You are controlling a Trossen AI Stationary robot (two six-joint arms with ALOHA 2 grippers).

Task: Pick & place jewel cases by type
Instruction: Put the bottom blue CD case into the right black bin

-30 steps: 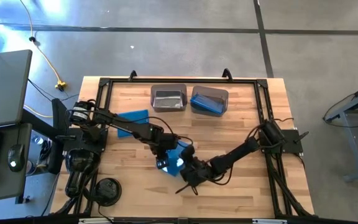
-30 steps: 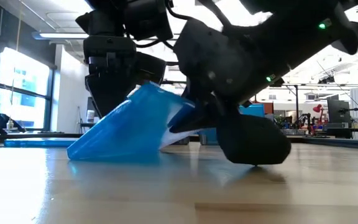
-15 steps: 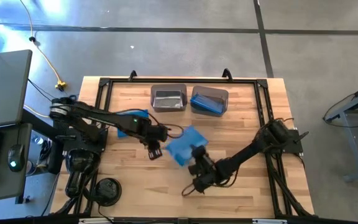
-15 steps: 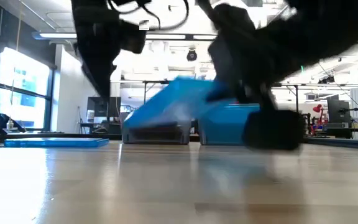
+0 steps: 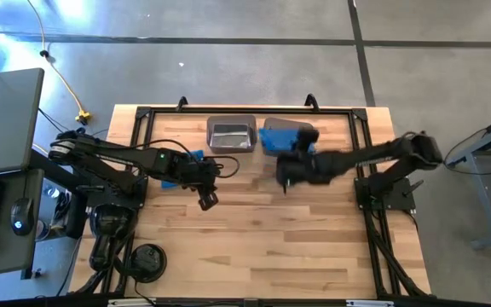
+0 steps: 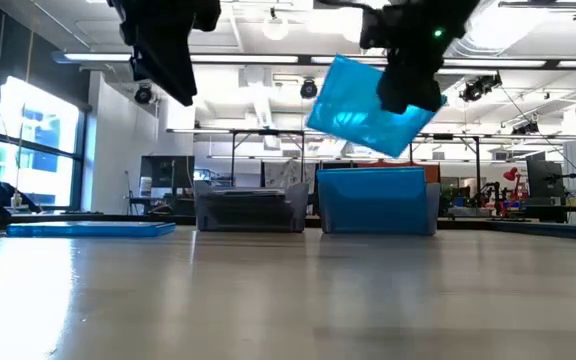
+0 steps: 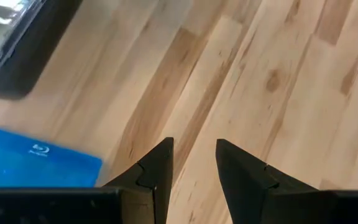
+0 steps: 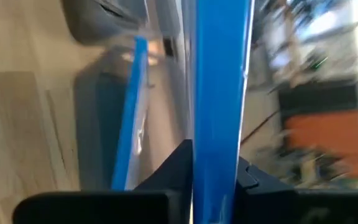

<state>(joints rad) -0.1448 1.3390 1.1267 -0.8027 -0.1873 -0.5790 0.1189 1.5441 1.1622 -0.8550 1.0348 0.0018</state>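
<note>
The left gripper (image 5: 207,198) has let go and backed off over bare table, its fingers (image 7: 160,168) parted with nothing between them; the handover is done. A blue case (image 5: 177,167) lies flat just beside it. The right gripper (image 5: 286,173), clamped on the edge of the lifted case (image 6: 366,104), has carried it up off the table to hang above the right bin (image 6: 378,201), where another blue one already sits. The left bin (image 5: 231,135) holds the clear type. Judged next: lowering and release.
</note>
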